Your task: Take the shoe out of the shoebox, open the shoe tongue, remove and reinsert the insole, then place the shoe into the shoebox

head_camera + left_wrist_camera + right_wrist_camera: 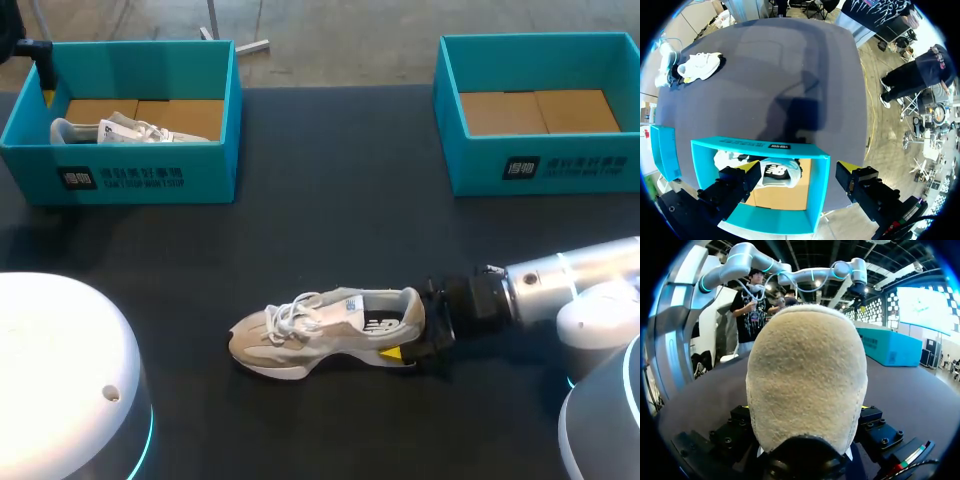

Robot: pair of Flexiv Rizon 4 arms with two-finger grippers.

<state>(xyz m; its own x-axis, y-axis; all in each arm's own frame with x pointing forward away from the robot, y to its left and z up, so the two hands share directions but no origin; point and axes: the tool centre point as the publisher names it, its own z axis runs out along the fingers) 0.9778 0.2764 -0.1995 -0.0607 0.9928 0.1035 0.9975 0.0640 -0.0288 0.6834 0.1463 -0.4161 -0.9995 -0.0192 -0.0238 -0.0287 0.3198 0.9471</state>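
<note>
Shoe (325,332) sits upright mid-counter (330,230), toe toward my left and heel clamped in my right gripper (410,335); my left gripper (797,167) hangs wide open over the left shoebox (150,175).

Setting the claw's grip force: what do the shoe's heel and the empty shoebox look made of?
On the shoe, the heel looks like beige suede or a similar napped fabric: matte, fuzzy grain. The empty shoebox is probably cardboard: smooth teal walls, plain brown floor flaps.
</note>
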